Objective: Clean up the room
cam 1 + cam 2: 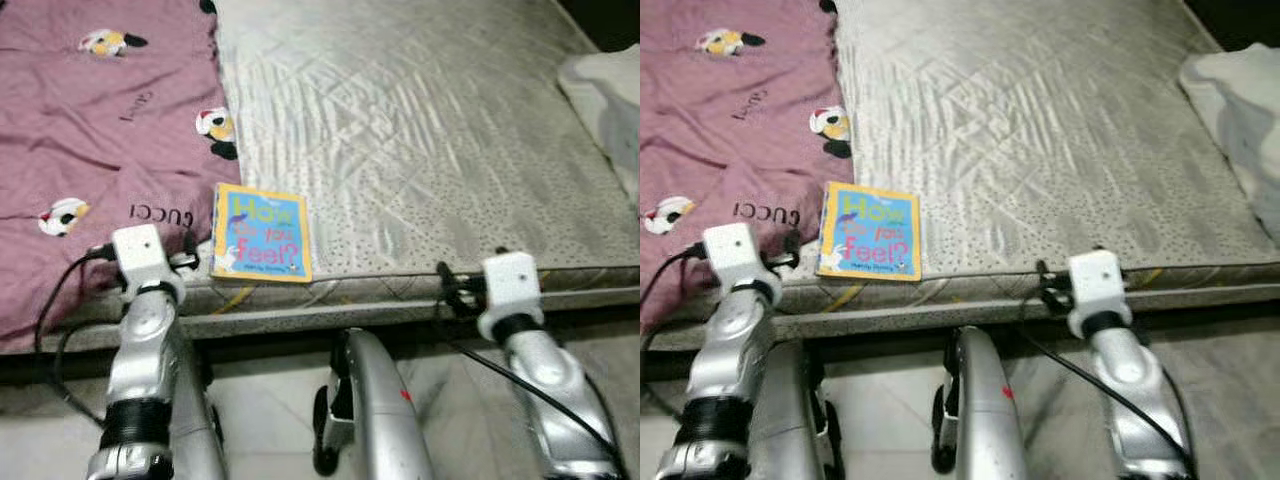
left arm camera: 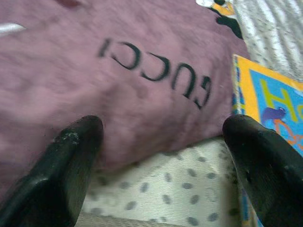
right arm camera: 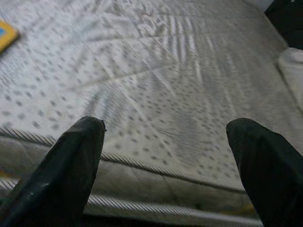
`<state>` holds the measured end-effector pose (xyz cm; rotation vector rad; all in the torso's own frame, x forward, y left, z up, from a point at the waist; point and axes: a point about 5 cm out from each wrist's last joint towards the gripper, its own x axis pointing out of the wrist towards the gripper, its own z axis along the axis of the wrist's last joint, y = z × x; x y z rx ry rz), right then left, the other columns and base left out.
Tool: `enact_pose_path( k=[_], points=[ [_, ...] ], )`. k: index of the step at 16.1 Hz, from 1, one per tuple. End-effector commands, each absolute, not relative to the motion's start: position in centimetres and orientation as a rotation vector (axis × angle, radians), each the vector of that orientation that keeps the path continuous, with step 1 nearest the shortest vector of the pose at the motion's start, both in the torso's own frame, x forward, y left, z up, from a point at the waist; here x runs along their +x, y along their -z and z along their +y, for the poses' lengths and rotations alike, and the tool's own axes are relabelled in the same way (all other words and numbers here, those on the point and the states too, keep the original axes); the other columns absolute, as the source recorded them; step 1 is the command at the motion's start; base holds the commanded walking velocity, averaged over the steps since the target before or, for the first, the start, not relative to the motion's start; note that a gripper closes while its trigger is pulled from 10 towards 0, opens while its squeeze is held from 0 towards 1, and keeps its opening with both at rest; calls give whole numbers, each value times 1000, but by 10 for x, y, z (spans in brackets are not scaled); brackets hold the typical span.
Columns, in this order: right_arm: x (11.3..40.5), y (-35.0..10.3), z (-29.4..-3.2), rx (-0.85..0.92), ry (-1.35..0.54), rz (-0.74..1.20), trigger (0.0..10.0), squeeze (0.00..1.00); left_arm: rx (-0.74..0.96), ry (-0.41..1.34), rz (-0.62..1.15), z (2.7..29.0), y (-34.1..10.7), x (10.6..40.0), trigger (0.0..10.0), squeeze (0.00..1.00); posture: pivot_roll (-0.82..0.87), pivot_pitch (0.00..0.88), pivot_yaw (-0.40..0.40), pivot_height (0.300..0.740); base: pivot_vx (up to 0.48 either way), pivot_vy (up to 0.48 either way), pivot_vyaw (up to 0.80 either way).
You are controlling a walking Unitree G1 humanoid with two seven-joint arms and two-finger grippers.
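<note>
head views down, wrists near mattress [image 1: 420, 130]

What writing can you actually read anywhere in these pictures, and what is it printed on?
"How do you feel?" stands on the cover of the book lying at the mattress edge.
"GUCCI" stands on the pink blanket, printed at least twice.
The small line at the bottom of the cover is too small to read.

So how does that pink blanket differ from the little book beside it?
The pink blanket is soft, rumpled and wide, printed with cartoon figures; the book is small, stiff and flat, blue with a yellow border. Both lie on the grey mattress near its front edge, ahead of the open left gripper.
</note>
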<state>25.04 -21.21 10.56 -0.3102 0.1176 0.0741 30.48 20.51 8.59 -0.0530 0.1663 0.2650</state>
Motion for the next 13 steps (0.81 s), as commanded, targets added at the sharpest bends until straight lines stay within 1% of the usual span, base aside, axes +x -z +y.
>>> enact_pose_path(
  k=[1, 6, 8, 10, 11, 13],
  points=[
    [247, -107, -218, -317, -58, 131, 10000, 0, -71, -261, 174, 203, -82, 306, 10000, 0, -182, 216, -200, 561, 0, 0, 0],
    [244, -109, -210, -333, -100, 136, 10000, 0, -94, -195, 156, 190, -85, 326, 10000, 0, -190, 221, -208, 561, 0, 0, 0],
    [244, -110, -209, -317, -119, 139, 10000, 0, -116, -127, 234, 180, -75, 328, 10000, 0, -194, 221, -208, 561, 0, 0, 0],
    [237, -113, -200, -227, -231, 153, 10000, 0, -135, -96, 262, 173, -70, 328, 10000, 0, -192, 221, -207, 561, 0, 0, 0],
    [229, -114, -198, -217, -296, 167, 10000, 0, -141, -70, 282, 168, -68, 330, 10000, 0, -192, 223, -205, 561, 0, 0, 0],
    [226, -114, -199, -213, -316, 181, 10000, 0, -153, -49, 300, 167, -65, 330, 10000, 0, -199, 226, -205, 561, 0, 0, 0]
  ],
)
